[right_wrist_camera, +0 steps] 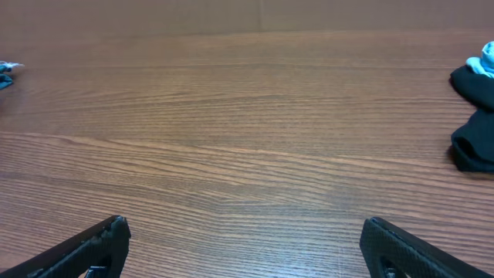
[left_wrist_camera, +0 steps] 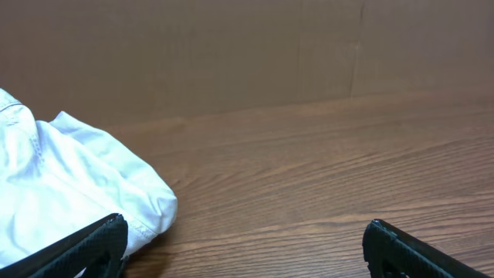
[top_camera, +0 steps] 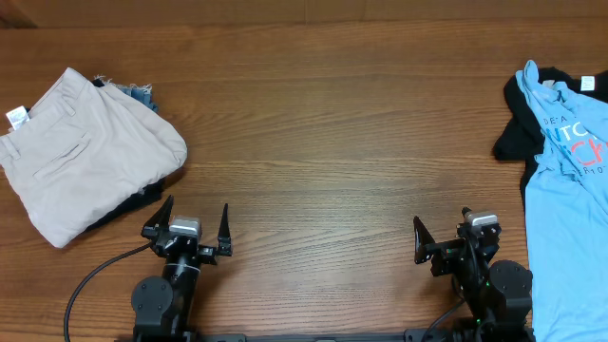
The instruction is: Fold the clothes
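Light blue T-shirt: spread unfolded and wrinkled at the right edge of the surface, cut off by the right and lower borders of the overhead view. White and red chest lettering facing up. Laid over a black T-shirt, visible only as dark folds protruding from under the upper left side of the blue fabric. Small white label near the top of the pile. In the right wrist view, only a black fold and a scrap of light blue at the far right border.

Right hand: near the left side of the pile, not touching it. Wide apart, nothing between the fingers; only bare wood grain in the gap.

Left hand: at the near left of the surface, well apart from both T-shirts. Likewise wide apart and empty.

Folded beige trousers: at the left of the surface, just beyond the left hand. Stacked on a dark garment, with a frayed denim edge showing behind. In the left wrist view, a rounded corner of the pale fabric just beside the left finger; contact not determinable.

Black cable: curving away from the left hand.

Brown back wall: upright behind the surface.
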`<state>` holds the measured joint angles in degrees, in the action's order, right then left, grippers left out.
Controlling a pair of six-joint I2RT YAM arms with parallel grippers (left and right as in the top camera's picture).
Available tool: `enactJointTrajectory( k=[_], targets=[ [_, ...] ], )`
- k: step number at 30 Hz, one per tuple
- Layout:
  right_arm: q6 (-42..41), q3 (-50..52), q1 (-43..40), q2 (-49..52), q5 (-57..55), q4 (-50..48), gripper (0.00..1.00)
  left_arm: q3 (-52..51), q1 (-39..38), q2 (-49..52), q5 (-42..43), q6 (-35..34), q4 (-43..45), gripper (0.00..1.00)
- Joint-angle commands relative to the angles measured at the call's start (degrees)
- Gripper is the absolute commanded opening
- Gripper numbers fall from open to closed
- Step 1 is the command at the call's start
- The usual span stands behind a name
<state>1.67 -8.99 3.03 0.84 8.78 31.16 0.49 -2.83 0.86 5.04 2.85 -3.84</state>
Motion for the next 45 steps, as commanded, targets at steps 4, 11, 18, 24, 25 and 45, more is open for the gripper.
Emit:
enactJointTrajectory(
  k=[4,11,18,24,25,45],
  targets=[
    [-0.13,0.48,-0.15,-0.55,0.26,0.15,1.00,-0.20,0.59,-0.39,-0.81,-1.16,-0.22,1.00],
    [-0.13,0.48,-0.15,-0.55,0.26,0.15,1.00,-0.20,0.59,-0.39,-0.81,-1.16,-0.22,1.00],
    [-0.13,0.48,-0.15,-0.55,0.26,0.15,1.00,-0.20,0.59,-0.39,-0.81,-1.16,-0.22,1.00],
    [-0.13,0.48,-0.15,-0.55,0.26,0.15,1.00,-0.20,0.59,-0.37,-0.81,-1.16,-0.22,1.00],
    [-0.13,0.48,-0.15,-0.55,0.26,0.15,1.00,-0.20,0.59,-0.39,-0.81,-1.16,-0.22,1.00],
    [-17.86,-7.19,-0.15,3.52,12.39,-20.48,1.00,12.59,0.57,2.03,12.02,-11.93,0.24,1.00]
  ],
)
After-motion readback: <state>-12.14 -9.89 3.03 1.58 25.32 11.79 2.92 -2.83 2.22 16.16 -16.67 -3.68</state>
